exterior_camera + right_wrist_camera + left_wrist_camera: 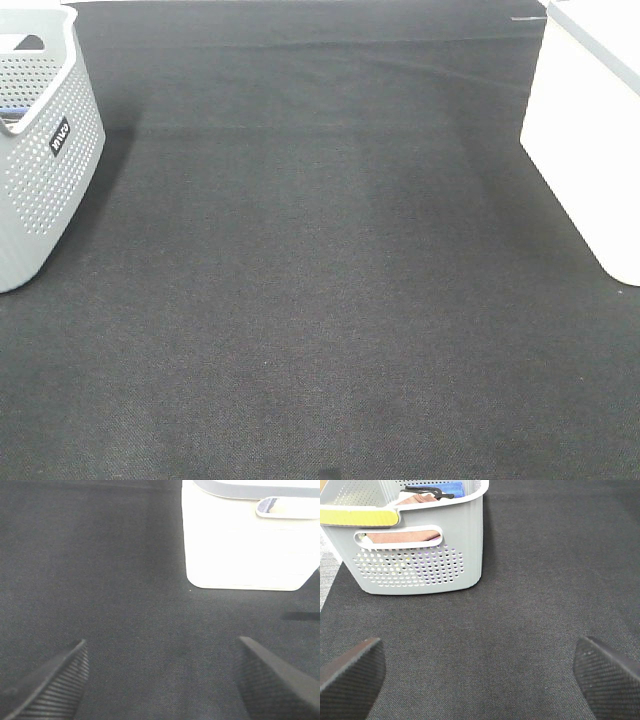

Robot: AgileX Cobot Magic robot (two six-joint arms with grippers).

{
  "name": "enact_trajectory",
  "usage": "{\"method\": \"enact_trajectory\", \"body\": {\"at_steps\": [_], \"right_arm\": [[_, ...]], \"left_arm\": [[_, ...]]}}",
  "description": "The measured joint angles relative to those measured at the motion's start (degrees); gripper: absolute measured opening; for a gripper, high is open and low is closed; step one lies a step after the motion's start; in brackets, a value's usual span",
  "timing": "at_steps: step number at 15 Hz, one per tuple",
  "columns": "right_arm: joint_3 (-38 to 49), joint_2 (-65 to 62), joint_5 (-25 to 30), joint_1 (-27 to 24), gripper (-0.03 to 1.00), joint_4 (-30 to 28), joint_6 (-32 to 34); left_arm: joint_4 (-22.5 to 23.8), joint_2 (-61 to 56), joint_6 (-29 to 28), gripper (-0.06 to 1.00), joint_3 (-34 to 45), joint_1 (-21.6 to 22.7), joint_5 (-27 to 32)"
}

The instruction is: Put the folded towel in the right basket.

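From the high camera I saw the near half of the desk point(320, 330) as plain dark fabric, with neither arm in that view. Nearest to me in each wrist view were the jaws themselves. The left gripper point(480, 672) had its jaws spread wide, the 2 ribbed black fingertips point(350, 677) far apart with only bare cloth between them, gripping nothing. The right gripper point(160, 680) stood the same way, its jaws wide apart and empty over the dark fabric.

Farther out, at the left edge of the desk, sat the grey perforated basket point(45, 170), with a small dark label on its side. Through the left wrist camera I could see that basket point(420, 560) held a reddish-brown cloth point(402, 535), showing through the handle slot and again above the rim. I took it for the folded towel, though I could not tell how it was folded. Beside it lay something blue point(447, 490) and a black item point(427, 491) that I could not make out. A yellow strip point(357, 516) ran along the rim.

At the far right corner stood the white basket point(590, 130), smooth-walled with a grey rim. The right wrist camera showed its handle slot point(272, 506), but not its inside.
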Motion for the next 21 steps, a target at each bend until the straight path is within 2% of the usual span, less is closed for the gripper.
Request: {"method": "enact_trajectory", "body": {"at_steps": [3,21], "right_arm": [[0.0,0.0,0.0,-3.6,0.75,0.0,0.0],[0.0,0.0,0.0,-3.6,0.75,0.0,0.0]], "left_arm": [[0.0,0.0,0.0,0.97,0.0,0.0,0.0],[0.0,0.0,0.0,0.97,0.0,0.0,0.0]]}}
